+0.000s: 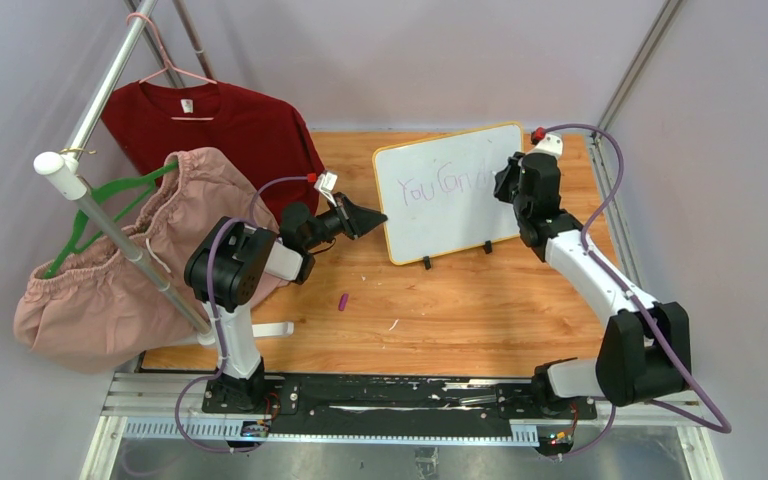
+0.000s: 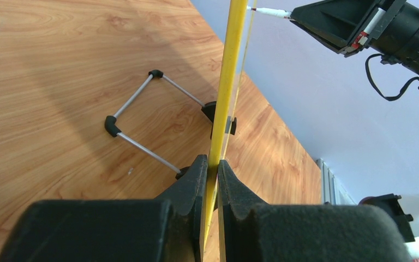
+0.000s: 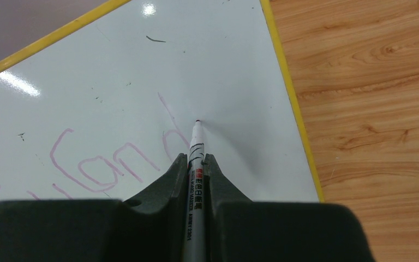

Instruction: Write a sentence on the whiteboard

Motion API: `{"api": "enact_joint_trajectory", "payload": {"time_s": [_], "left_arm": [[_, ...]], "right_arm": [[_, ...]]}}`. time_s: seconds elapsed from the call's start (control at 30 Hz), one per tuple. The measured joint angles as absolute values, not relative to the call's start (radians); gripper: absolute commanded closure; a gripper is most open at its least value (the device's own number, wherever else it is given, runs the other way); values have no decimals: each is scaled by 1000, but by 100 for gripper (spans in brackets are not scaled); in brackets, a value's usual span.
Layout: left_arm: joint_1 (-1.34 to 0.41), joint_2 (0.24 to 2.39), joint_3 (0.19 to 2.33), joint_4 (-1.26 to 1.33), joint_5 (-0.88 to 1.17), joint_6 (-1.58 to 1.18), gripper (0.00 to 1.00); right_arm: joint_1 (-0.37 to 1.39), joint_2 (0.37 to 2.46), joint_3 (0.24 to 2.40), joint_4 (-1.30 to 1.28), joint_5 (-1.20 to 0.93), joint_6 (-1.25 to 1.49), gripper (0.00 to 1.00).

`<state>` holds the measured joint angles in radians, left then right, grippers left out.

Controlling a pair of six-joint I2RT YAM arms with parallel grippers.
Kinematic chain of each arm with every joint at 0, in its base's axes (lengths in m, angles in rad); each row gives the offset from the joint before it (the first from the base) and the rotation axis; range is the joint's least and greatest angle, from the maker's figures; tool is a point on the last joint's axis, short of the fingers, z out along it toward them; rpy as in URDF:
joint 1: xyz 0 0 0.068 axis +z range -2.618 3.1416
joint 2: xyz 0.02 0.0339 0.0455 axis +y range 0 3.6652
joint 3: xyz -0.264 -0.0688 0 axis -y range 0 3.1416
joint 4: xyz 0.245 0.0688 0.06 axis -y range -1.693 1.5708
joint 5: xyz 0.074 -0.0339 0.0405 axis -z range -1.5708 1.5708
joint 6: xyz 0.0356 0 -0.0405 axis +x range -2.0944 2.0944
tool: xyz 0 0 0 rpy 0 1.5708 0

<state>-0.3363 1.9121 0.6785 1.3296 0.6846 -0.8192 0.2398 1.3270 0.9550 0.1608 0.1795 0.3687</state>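
The whiteboard (image 1: 449,190) with a yellow frame stands tilted on two black feet at the back of the table. Purple writing (image 1: 438,186) on it reads "You can" with the start of another letter. My left gripper (image 1: 375,217) is shut on the board's left edge; in the left wrist view the yellow frame (image 2: 225,93) runs between its fingers (image 2: 192,183). My right gripper (image 1: 503,180) is shut on a white marker (image 3: 195,180), whose tip touches the board (image 3: 142,71) just right of the last purple stroke (image 3: 167,112).
A purple marker cap (image 1: 343,301) lies on the wooden table (image 1: 440,310) in front of the board. A red T-shirt (image 1: 220,125) and pink shorts (image 1: 120,260) hang on a rack (image 1: 110,235) at the left. The board's wire stand (image 2: 142,117) rests behind it.
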Motion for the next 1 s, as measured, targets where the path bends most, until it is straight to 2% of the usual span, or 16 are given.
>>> {"api": "enact_joint_trajectory", "payload": {"time_s": [1.0], "left_arm": [[-338,1912,678,1330,685,-820,100]], "right_arm": [[239,1325,887,178,167,397,100]]}}
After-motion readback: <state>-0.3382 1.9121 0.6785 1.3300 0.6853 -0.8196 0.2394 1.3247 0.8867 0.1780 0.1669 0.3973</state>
